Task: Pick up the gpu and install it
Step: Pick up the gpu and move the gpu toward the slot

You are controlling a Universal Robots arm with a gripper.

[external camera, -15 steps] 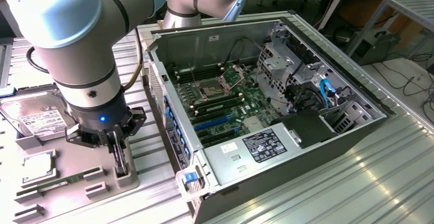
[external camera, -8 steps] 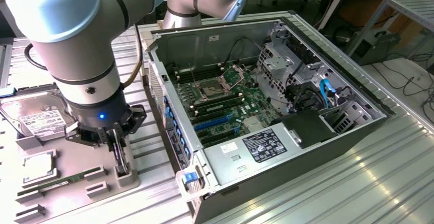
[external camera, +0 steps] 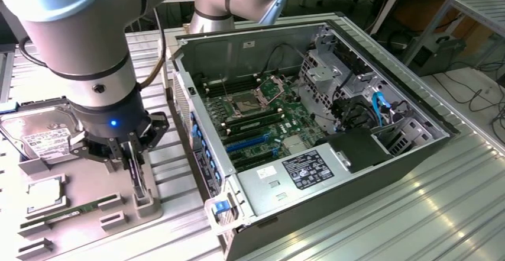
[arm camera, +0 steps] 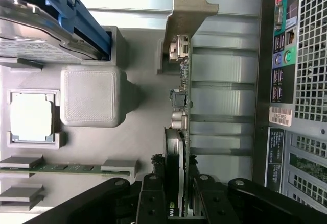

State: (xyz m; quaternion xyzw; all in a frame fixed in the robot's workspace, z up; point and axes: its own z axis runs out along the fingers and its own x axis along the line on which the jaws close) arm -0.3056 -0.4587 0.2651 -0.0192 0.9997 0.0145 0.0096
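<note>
At the lower left of the exterior view, the jaws clench the gpu (external camera: 139, 184), which stands on edge in its grey holder (external camera: 154, 213). A skewed grip could snag its bracket (arm camera: 186, 9) there when lifted.

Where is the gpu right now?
The gpu stands on edge in the grey tray at the exterior view's left of the open computer case, with the gripper closed on it.
</note>
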